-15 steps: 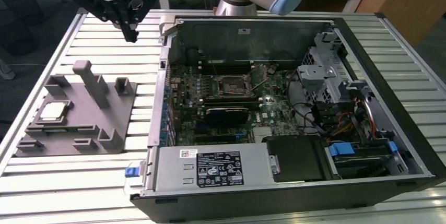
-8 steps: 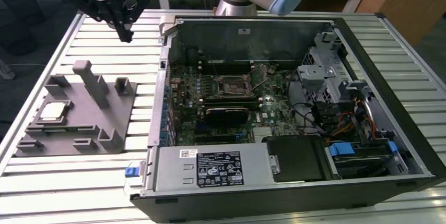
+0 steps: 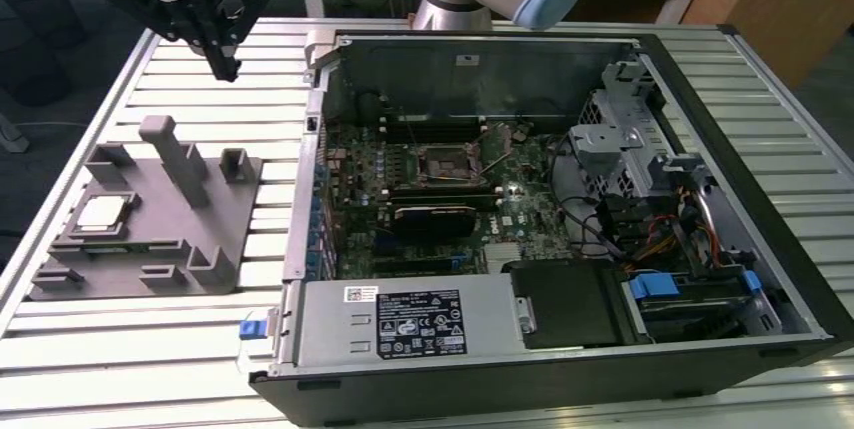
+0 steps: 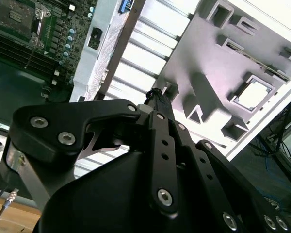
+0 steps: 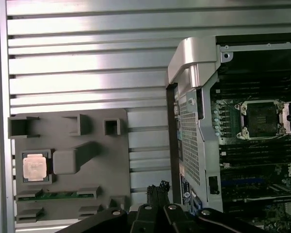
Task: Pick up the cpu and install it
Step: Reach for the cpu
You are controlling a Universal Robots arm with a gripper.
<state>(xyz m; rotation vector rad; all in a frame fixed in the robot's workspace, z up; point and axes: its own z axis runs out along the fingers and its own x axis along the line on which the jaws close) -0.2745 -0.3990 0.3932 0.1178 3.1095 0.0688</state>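
The cpu is a small silver-white square lying flat in a recess of the grey plastic fixture at the exterior view's left. Both wrist views show it in that recess, cpu and cpu. My gripper hangs high above the table beyond the fixture's far end, well apart from the cpu. Its black fingers meet at the tips with nothing between them, and they point down at the slatted table. The bare processor socket sits on the motherboard inside the open computer case.
The fixture carries a tall upright post and several low blocks. The case wall rises between fixture and motherboard. A black ribbed module lies below the socket, and drive cages and cables crowd the case's right side. Bare slatted table lies under the gripper.
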